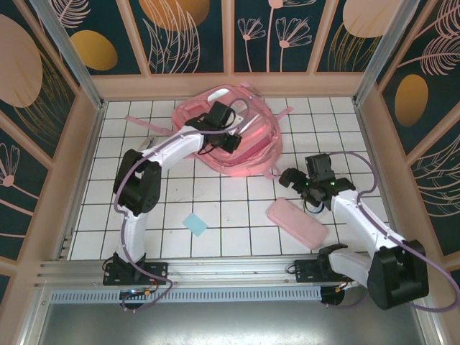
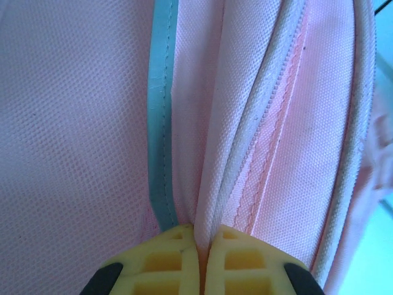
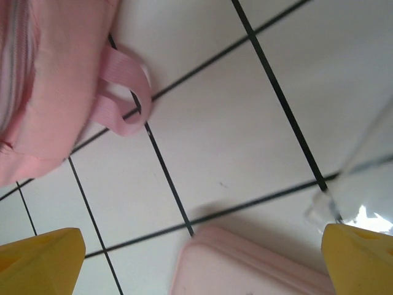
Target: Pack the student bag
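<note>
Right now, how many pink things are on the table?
2. The big backpack lies at the far middle of the table. The flat pencil case lies nearer, on the right side. More pink things could be hidden inside the backpack.

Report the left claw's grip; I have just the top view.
Observer: The left claw is shut, pinching a fold of the bag beside its teal trim.
Operator: Check the right claw too.
Observer: The right claw is wide open above the tiles, with one end of the case below it.
</note>
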